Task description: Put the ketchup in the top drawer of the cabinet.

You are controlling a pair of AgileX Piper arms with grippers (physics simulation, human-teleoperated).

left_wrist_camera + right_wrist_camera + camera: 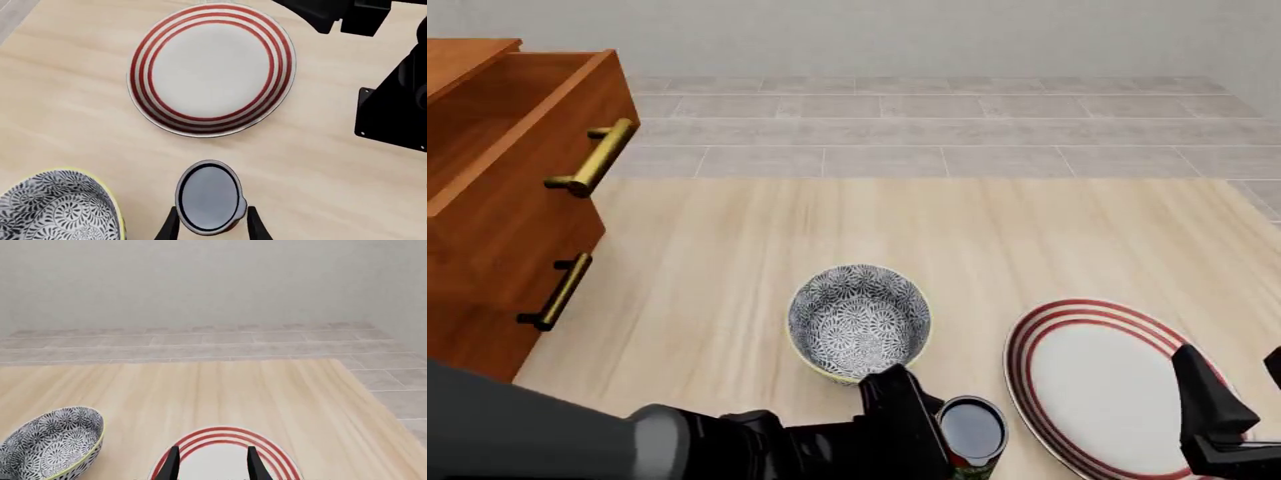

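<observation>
The ketchup (209, 197) stands upright on the table, and I see its dark grey top from above. My left gripper (213, 225) is open, with one finger on each side of the can. In the front view the ketchup (974, 432) is at the near edge, just right of the left arm. The cabinet (494, 270) stands at the far left. Its top drawer (521, 120) is pulled out, and its inside is mostly out of frame. My right gripper (212, 465) is open and empty above the striped plate.
A grey patterned bowl (860, 322) sits just beyond the ketchup. A red-striped white plate (1101, 385) lies to the right, under the right gripper (1214, 420). The lower drawer front (561, 290) is shut. Bare wooden tabletop (827, 220) stretches between bowl and cabinet.
</observation>
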